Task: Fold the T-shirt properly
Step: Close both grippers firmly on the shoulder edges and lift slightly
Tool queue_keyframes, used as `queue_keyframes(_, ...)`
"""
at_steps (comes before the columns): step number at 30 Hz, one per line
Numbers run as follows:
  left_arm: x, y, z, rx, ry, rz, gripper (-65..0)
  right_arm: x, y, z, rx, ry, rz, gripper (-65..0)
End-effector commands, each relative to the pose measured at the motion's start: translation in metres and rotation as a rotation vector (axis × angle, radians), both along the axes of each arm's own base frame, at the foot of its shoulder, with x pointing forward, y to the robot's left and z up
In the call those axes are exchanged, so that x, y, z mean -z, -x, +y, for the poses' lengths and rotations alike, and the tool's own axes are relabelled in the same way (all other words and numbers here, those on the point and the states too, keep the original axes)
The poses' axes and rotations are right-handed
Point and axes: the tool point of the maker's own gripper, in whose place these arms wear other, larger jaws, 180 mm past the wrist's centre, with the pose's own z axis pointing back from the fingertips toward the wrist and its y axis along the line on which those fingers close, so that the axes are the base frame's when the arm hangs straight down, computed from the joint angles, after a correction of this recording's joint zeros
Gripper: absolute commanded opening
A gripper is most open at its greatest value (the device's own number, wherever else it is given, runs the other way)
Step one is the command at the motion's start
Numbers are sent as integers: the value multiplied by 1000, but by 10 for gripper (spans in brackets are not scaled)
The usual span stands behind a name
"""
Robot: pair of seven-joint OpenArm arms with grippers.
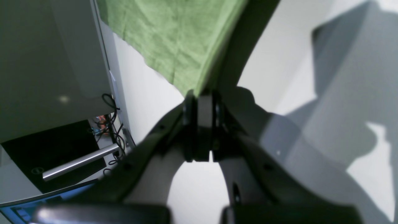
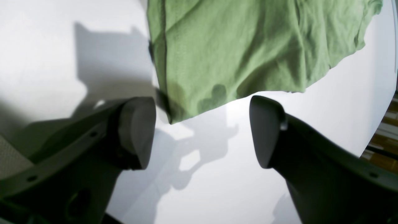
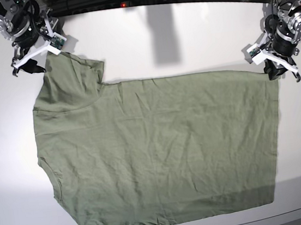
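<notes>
The T-shirt (image 3: pixel 161 155) lies spread on the white surface (image 3: pixel 185 37). The left gripper (image 1: pixel 202 102) pinches its hem corner; the right gripper (image 2: pixel 202 130), fingers spread, hovers by the sleeve and must grasp next.

Base view looks straight down from afar — wrist views close, sharing the T-shirt (image 3: pixel 161 155).

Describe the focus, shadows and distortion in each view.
Left wrist: left gripper blurred up close, shut on the T-shirt; hard arm shadows on the table. Right wrist: open right gripper soft, sharp shadows below, edges bowed by the lens. Base: evenly lit, sharp, table edge curved.
</notes>
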Motion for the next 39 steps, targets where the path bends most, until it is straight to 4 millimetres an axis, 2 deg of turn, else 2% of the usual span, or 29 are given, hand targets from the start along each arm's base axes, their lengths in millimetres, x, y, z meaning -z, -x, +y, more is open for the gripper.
queue_keyframes(1,9,13,8,-1,-33,59,-650,-2,1,0,-22,-3,8,-183)
queue_keyframes(5,9,13,9,-1,-33,58,-650,0,4,9,-57,-37,29,-183)
queue_keyframes(10,9,13,8,-1,-33,58,-650,-1,-3,5,-57,-20,16,-183)
queue_keyframes(17,9,13,9,-1,-33,58,-650,19,-9,-24,1,27,49,-183)
queue_keyframes(20,9,13,9,-1,-33,58,-650,20,-10,-27,-1,39,51,-183)
queue_keyframes(24,9,13,9,-1,-33,58,-650,19,-8,-33,-70,105,65,-184)
queue_keyframes(28,9,13,9,-1,-33,58,-650,20,-2,-39,-221,217,107,-184)
queue_keyframes(30,9,13,9,-2,-34,58,-650,24,4,-37,-281,240,131,-210)
queue_keyframes(33,9,13,9,-2,-34,58,-650,27,8,-27,-313,240,116,-314)
queue_keyframes(35,9,13,8,-1,-33,58,-650,28,7,-22,-313,231,95,-360)
queue_keyframes(39,9,13,8,-1,-33,58,-650,22,-3,-23,-282,237,30,-365)
